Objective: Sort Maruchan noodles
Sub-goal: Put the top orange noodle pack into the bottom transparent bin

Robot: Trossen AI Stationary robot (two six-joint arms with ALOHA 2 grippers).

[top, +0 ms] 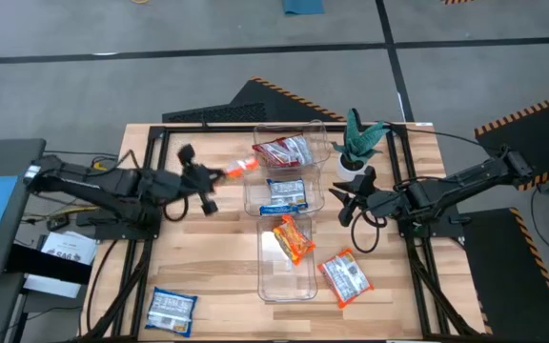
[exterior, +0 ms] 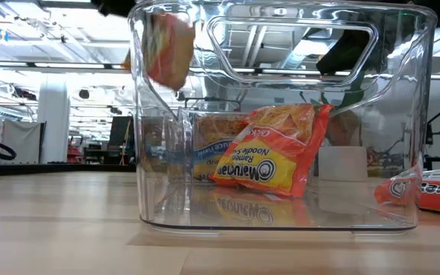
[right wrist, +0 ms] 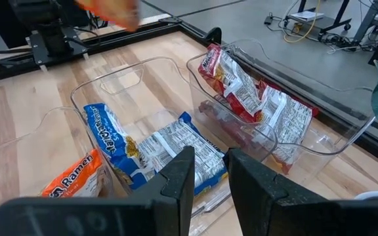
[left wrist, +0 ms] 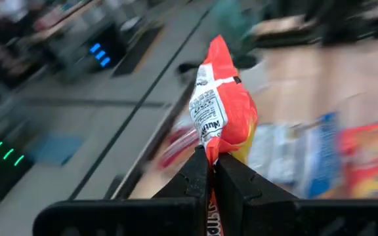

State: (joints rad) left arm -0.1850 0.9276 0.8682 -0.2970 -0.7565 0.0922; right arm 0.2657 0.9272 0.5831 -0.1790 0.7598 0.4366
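Note:
My left gripper [top: 219, 174] is shut on an orange noodle packet [top: 241, 168], held in the air left of the clear bins; in the low view this packet [exterior: 166, 47] shows high up. Three clear bins stand in a row: the far bin [top: 324, 133] holds red packets [top: 284, 151], the middle bin [top: 252, 198] blue-and-white packets [top: 285, 195], the near bin [top: 273, 278] an orange packet [top: 294, 238]. An orange packet [top: 344, 277] and a blue-and-white packet [top: 172, 310] lie flat on the table. My right gripper [top: 347, 204] waits open right of the bins, holding nothing. My left gripper pinches the orange packet by its crimped end [left wrist: 210, 149] between the two fingers. The fingers come roughly level from the table's left side. The packet sticks out past the fingertips, lifted clear of the table and the bins.
A potted plant [top: 355, 145] in a white pot stands at the far right, just beyond my right gripper. A dark frame [top: 151, 143] runs along the table's edges. Bare wood lies left of the bins [top: 208, 257].

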